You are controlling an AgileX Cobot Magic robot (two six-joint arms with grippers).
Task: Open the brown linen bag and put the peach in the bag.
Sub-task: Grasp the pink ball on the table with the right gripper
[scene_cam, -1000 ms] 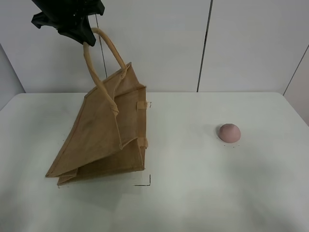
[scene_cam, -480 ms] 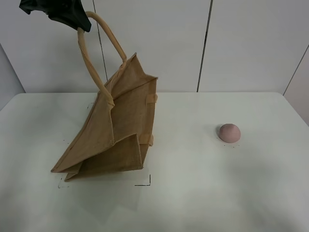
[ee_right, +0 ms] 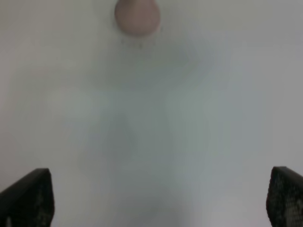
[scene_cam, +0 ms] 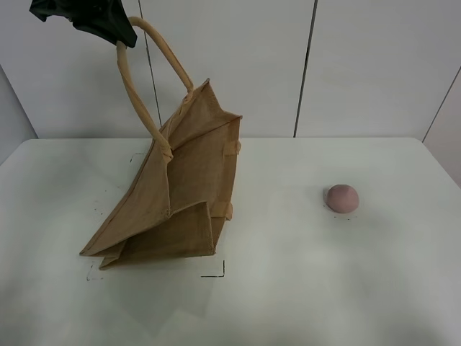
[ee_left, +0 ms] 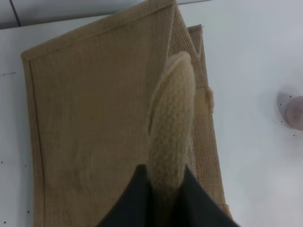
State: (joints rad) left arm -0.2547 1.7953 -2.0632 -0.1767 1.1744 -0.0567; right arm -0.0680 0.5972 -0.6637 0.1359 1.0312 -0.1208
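High above the bag's left side, the left end effector (scene_cam: 121, 36) is pinching the top of one rolled handle (scene_cam: 162, 61). The wrist view shows its dark fingers (ee_left: 135, 203) closed on either side of the thick cord. The brown linen bag (scene_cam: 180, 194) hangs from that loop at a slant. Its lower edge rests on the table (scene_cam: 324, 288), and its upper corner is pulled up towards the wall behind.

Compared with a second ago, the bag stands steeper: its top corner is higher and its bottom-left corner has slid a little inward. Over the last half second it has hardly moved, so we judge the lift is nearly finished.

The panels are spread apart. From the high view we see a clear opening at the mouth, and we cannot make out the second handle. We judge that the bag is already open, and fetching the peach comes next.

Well to the right of the bag, the peach (scene_cam: 342, 197) sits on the table where it was, untouched. The right end effector (ee_right: 156, 198) is spread wide and holds nothing, with the peach ahead of it in its wrist view. It is free to fetch the fruit now that the mouth gapes.
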